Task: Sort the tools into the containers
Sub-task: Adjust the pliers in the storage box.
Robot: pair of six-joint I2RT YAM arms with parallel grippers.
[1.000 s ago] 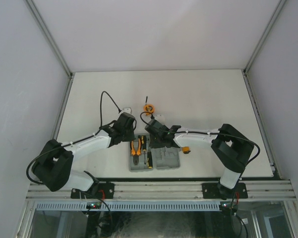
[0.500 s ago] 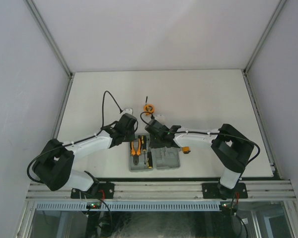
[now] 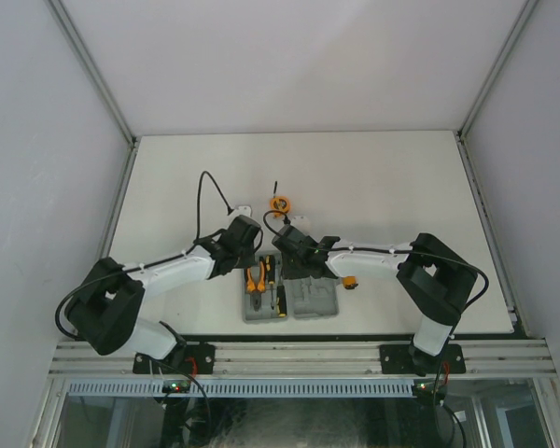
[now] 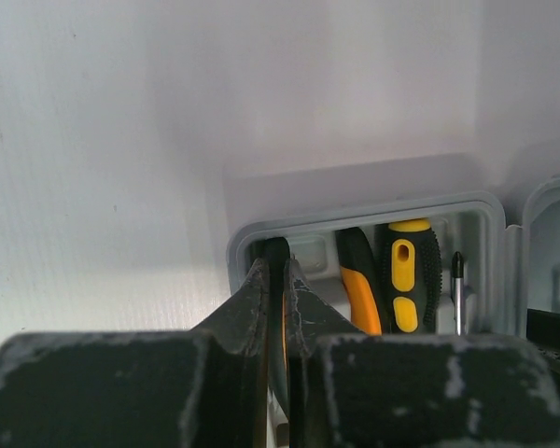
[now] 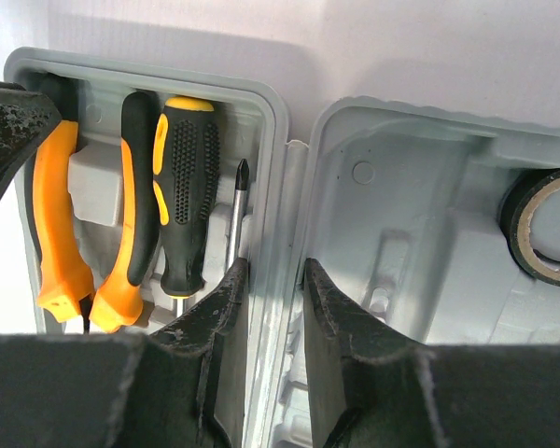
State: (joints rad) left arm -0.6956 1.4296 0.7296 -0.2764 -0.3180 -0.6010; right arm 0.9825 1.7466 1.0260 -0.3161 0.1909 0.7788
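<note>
Nearest the arm bases, the tool case is seen lying open on the table, both halves flat. In its left half the orange-handled pliers are laid in their recess, with a black-and-orange screwdriver beside them and the tip and shaft of a second screwdriver next to the hinge. In the right half the small dark ring is lodged at the outer end. The left gripper is held at the outer corner of the left half, its jaws clenched on the outer handle of the pliers, so their seating is judged to be the step in hand. The right gripper is set astride the hinge ridge, jaws part-way apart, and is taken to be clamping the case steady. Just beside the case's right half, on the table, the small bit set is not yet stowed. Further off, beyond both grippers, the round tape measure also lies outside. Two tools are therefore judged left to sort.
</note>
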